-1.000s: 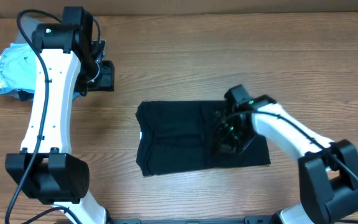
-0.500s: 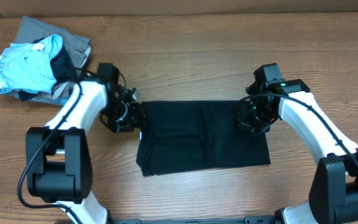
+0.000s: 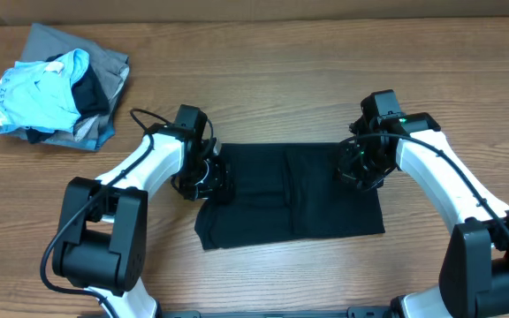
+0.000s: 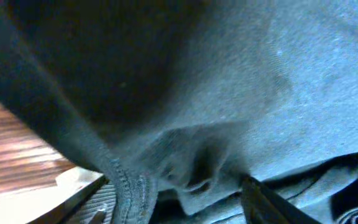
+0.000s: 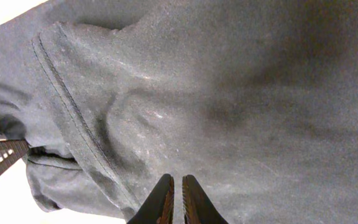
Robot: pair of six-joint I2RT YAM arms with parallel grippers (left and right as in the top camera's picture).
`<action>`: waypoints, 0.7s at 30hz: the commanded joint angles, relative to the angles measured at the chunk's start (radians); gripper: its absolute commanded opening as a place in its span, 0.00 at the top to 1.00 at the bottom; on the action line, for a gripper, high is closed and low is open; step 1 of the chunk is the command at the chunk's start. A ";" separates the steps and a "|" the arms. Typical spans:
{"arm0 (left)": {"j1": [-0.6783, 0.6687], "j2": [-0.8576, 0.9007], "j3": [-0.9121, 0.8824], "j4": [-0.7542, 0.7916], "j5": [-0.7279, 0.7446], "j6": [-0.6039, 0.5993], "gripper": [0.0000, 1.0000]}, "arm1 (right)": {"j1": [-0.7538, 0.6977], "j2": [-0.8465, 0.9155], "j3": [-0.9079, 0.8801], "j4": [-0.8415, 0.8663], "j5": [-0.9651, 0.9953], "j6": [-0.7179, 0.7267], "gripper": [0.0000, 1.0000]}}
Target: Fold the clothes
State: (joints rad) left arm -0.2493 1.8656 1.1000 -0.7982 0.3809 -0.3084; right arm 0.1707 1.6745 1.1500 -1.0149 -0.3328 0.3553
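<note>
The black shirt [image 3: 281, 199] lies folded into a flat rectangle at the middle of the table. My left gripper [image 3: 212, 181] is at its left edge. In the left wrist view its fingers [image 4: 179, 202] stand wide apart with a bunched hem of the shirt [image 4: 260, 74] between them. My right gripper [image 3: 360, 170] is over the shirt's upper right part. In the right wrist view its fingers [image 5: 177, 186] are pressed nearly together just above the fabric [image 5: 229, 81], with nothing visibly gripped.
A pile of light-blue and grey garments [image 3: 51, 88] lies at the far left corner. The wooden table [image 3: 281, 79] shows bare around the shirt. A cardboard wall runs along the back edge.
My left arm swung from the garment pile at far left to the shirt's left edge. My right gripper moved from the shirt's middle right to its upper right, then stayed.
</note>
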 commanded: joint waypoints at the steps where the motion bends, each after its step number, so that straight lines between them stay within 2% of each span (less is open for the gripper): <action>1: -0.025 0.086 -0.039 0.007 0.023 -0.035 0.51 | -0.005 -0.019 0.015 -0.002 0.003 0.004 0.91; 2: -0.036 0.094 -0.039 0.003 0.035 -0.027 0.61 | -0.005 -0.019 0.015 -0.002 0.003 0.004 0.91; 4: -0.071 0.100 -0.039 -0.006 0.034 -0.005 0.72 | -0.005 -0.019 0.015 -0.002 0.003 0.004 0.91; 7: -0.090 0.100 -0.039 -0.026 0.032 -0.006 0.81 | -0.005 -0.019 0.015 -0.002 0.003 0.004 0.91; 10: -0.090 0.100 -0.039 -0.087 0.030 -0.001 0.96 | -0.005 -0.019 0.015 -0.002 0.003 0.004 0.91; 16: -0.004 0.099 0.003 -0.229 0.027 0.061 0.96 | -0.005 -0.019 0.015 -0.009 0.003 0.004 0.91; 19: 0.088 0.084 0.097 -0.365 0.025 0.146 0.96 | -0.005 -0.019 0.015 -0.013 0.003 0.004 0.91; 21: 0.127 0.059 0.176 -0.438 -0.027 0.153 0.96 | -0.005 -0.019 0.015 -0.013 0.003 0.004 0.91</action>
State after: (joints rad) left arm -0.1864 1.9499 1.1503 -1.1648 0.4282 -0.2310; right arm 0.1707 1.6745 1.1500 -1.0306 -0.3332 0.3561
